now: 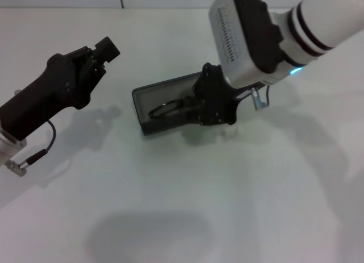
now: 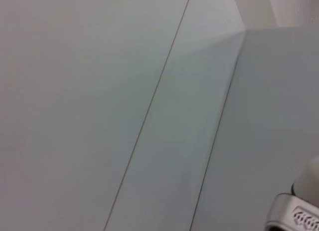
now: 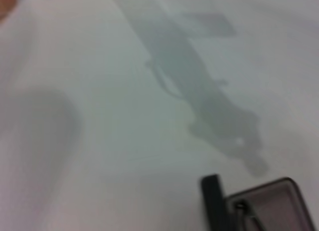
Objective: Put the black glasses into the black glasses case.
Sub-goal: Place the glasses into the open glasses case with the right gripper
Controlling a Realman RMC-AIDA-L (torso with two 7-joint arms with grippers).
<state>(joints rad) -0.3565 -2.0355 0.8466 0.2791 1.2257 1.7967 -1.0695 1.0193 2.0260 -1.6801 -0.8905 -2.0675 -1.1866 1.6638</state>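
— What did we see of the black glasses case?

— It lay open at the centre of the head view on the white desk, a flat dark shell with rounded corners and grey lining. The black glasses lay inside it, thin-framed, one lens showing.

— And the arms?

— The right gripper reached down from the upper right over the case's right end; we could not tell how its fingers stood. The left gripper hung at the upper left, well apart, fingers closed.

— Any lettering?

— None we could read.
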